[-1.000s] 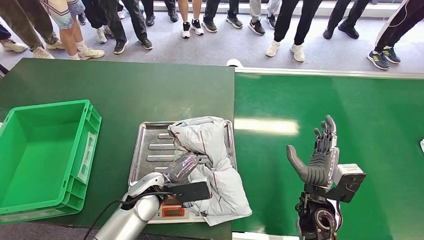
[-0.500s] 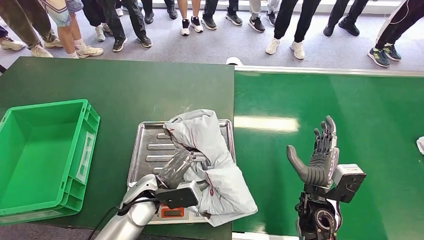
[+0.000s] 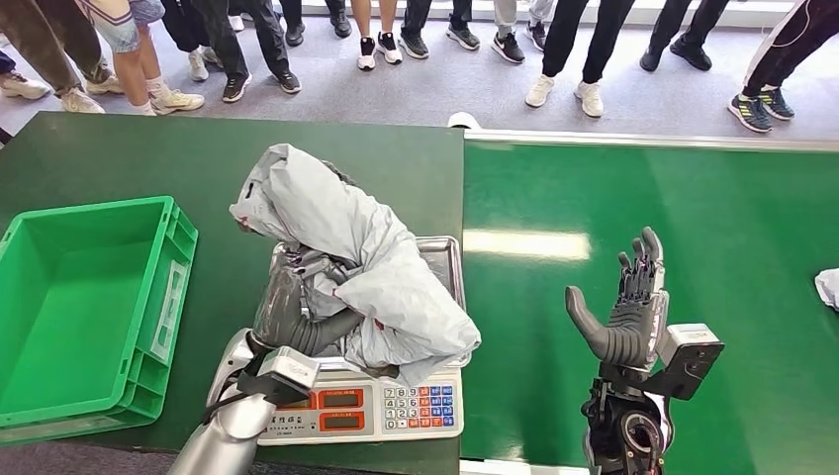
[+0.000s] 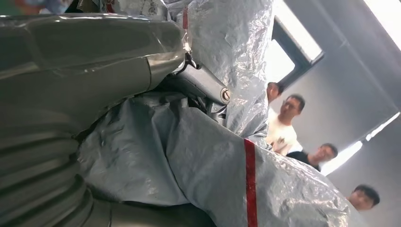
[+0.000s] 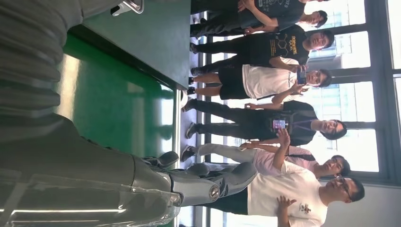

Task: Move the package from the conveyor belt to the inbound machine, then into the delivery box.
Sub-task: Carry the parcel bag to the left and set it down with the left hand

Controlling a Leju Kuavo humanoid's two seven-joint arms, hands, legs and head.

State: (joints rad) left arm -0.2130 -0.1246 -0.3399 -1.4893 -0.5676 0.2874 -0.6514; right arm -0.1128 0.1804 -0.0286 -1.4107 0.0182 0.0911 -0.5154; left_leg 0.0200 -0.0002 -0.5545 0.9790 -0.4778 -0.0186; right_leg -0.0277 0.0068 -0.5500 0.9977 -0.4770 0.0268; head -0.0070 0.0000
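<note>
Package [image 3: 366, 267]: grey plastic mailer with red stripes, centre of the head view. A second ago it lay slumped flat across the scale tray; now it is raised and bunched, its upper end standing well above the tray's far-left corner, its lower folds draped over the tray. The keypad and red displays at the front of the scale, covered before, are now exposed.

Left hand [image 3: 297, 312]: fingers curled into the folds of the package from the left side, gripping it. The left wrist view confirms it, with crumpled film [image 4: 203, 156] wrapped tight around the fingers.

Right hand [image 3: 625, 312]: held upright over the conveyor belt [image 3: 712, 228], lower right of the frame, fingers spread, holding nothing. Unchanged over the last second.

Inbound machine [image 3: 376, 406]: a weighing scale with steel tray, centre bottom, on the dark green surface [image 3: 198, 158].

Delivery box [image 3: 89, 297]: green crate, left of frame, just beside the scale.

Second parcel [image 3: 827, 287]: a white edge at the right border of the belt.

Assessment: the weighing stage looks finished and the lift-off has begun. What remains is a carry leftward over the crate rim; the loose trailing folds could snag on the tray edge.
</note>
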